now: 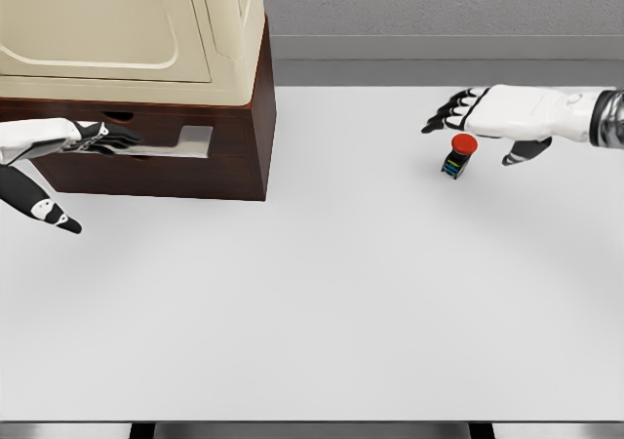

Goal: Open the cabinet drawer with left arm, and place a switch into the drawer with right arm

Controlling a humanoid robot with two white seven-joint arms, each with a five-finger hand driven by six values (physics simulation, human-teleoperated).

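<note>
Risk: grip may slip off the drawer | left hand (93, 139) fingers curled at dark wooden cabinet's drawer (146, 144), still closed | right hand (487, 117) spread, empty, above red-capped switch (459, 155) on white bench (341, 293) | careless descent could topple it

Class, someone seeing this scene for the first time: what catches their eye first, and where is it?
The red-topped switch stands out on the white table at right, just under the open right hand. At upper left sits the dark wooden cabinet, where the left hand reaches to the drawer.
</note>
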